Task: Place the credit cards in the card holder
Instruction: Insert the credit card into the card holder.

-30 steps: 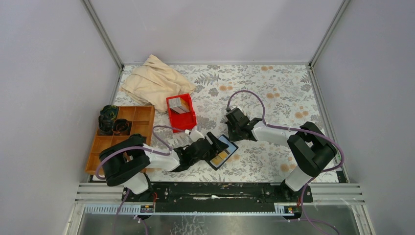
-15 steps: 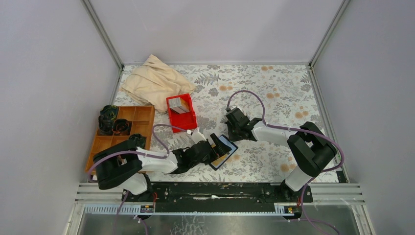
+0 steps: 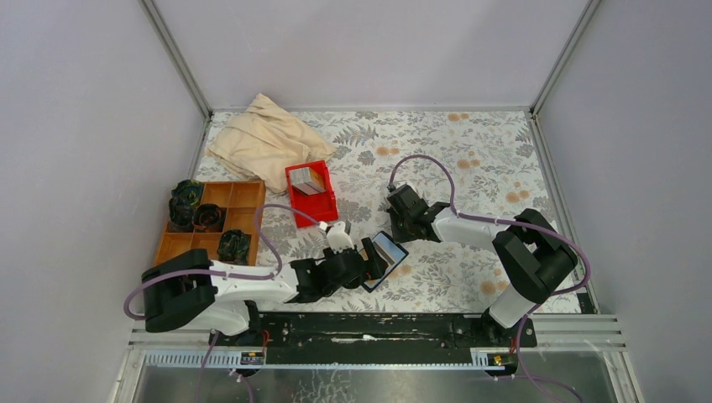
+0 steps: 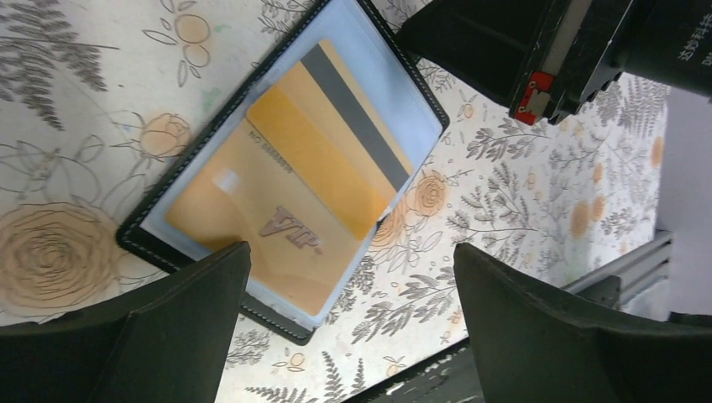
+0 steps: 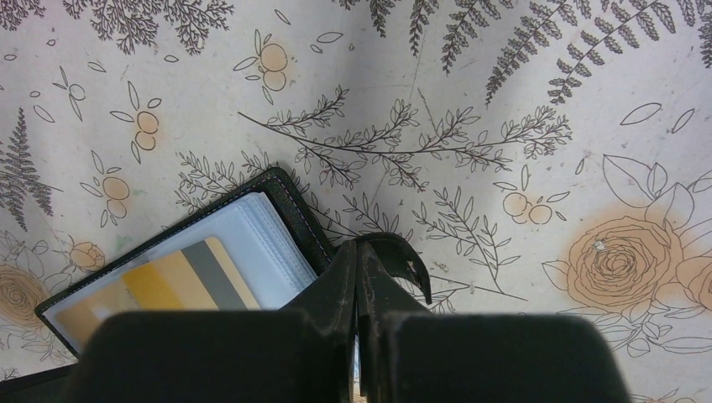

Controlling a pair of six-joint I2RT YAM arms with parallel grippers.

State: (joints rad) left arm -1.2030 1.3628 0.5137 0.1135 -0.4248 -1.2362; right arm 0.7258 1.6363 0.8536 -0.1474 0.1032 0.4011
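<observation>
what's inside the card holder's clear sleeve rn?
Two tan cards show through the card holder sleeve: a VIP card and, overlapping it, a card with a grey stripe. Anything beneath them is covered, so more cards can't be ruled out.

You have the card holder [image 4: 386,67] lying open and flat, slanted across the middle of the left wrist view, black-edged with clear sleeves. Two tan credit cards [image 4: 319,168] overlap inside it, one marked VIP, the other with a grey stripe.
</observation>
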